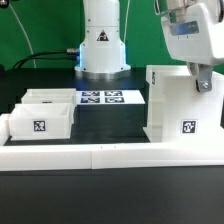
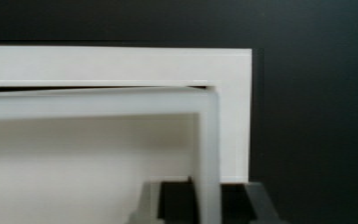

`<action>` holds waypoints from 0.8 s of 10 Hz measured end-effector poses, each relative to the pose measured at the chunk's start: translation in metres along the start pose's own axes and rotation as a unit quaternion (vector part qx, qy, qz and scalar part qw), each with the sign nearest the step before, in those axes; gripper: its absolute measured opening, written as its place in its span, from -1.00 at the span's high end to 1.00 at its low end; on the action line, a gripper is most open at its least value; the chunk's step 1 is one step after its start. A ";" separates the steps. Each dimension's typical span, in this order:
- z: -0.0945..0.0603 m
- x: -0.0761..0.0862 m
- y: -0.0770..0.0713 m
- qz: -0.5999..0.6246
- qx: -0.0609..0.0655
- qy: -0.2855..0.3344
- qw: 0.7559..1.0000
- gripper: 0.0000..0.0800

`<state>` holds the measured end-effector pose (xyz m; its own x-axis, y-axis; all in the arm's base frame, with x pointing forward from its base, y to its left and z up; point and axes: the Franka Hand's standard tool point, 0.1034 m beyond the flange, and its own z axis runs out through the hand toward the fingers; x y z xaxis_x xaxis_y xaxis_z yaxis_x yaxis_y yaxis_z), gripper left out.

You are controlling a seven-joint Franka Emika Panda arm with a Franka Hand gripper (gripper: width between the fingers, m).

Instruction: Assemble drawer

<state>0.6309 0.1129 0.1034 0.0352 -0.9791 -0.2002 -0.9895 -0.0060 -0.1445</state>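
The drawer's tall white open-topped housing (image 1: 172,100) stands at the exterior view's right, with a tag low on its front. My gripper (image 1: 203,86) comes down from above onto the housing's front wall. In the wrist view the gripper (image 2: 213,206) straddles that thin white wall (image 2: 211,140). The dark pads (image 2: 179,205) lie against both faces of the wall with no gap showing. Two shallow white trays sit at the exterior view's left, one in front (image 1: 40,120) and one behind it (image 1: 52,97).
The marker board (image 1: 100,98) lies flat between the trays and the housing. A low white border wall (image 1: 110,152) runs along the front. The robot's base (image 1: 102,45) stands at the back. The table is black.
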 end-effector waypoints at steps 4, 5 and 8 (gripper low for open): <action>0.001 0.001 -0.005 0.001 -0.002 -0.001 1.000 0.90; 0.001 0.001 -0.005 0.000 -0.002 -0.001 1.000 0.90; 0.001 0.000 -0.005 -0.004 -0.003 -0.001 1.000 0.25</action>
<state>0.6356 0.1136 0.1031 0.0436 -0.9785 -0.2017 -0.9899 -0.0150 -0.1413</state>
